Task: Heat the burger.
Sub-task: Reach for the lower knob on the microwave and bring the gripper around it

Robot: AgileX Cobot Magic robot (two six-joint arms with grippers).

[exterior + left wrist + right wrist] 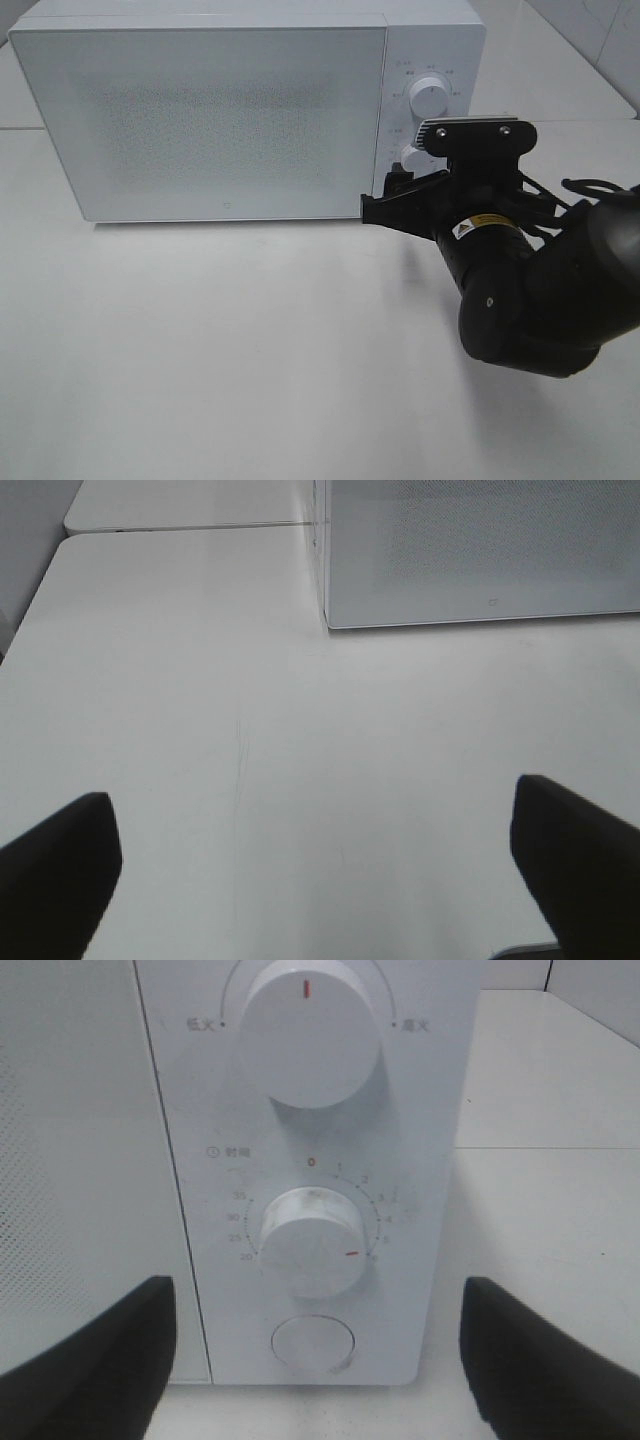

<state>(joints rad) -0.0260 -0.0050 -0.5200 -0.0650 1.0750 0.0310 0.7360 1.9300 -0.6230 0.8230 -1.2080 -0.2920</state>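
The burger is out of view. The white microwave (220, 110) stands at the back of the table with its door shut. My right gripper (390, 195) is open in front of the control panel, a short way off it. In the right wrist view its fingers (90, 1360) stand either side of the timer knob (312, 1240), touching nothing. The knob's red mark points to the lower right of its dial. My left gripper (320, 880) is open over bare table, left of the microwave's front corner (330, 620). It does not show in the exterior view.
Above the timer knob is a power knob (310, 1035), its red mark pointing straight up. A round button (312, 1345) sits below. The white table (250, 350) spreads out in front of the microwave. The right arm's dark body (540, 290) hangs over the table's right side.
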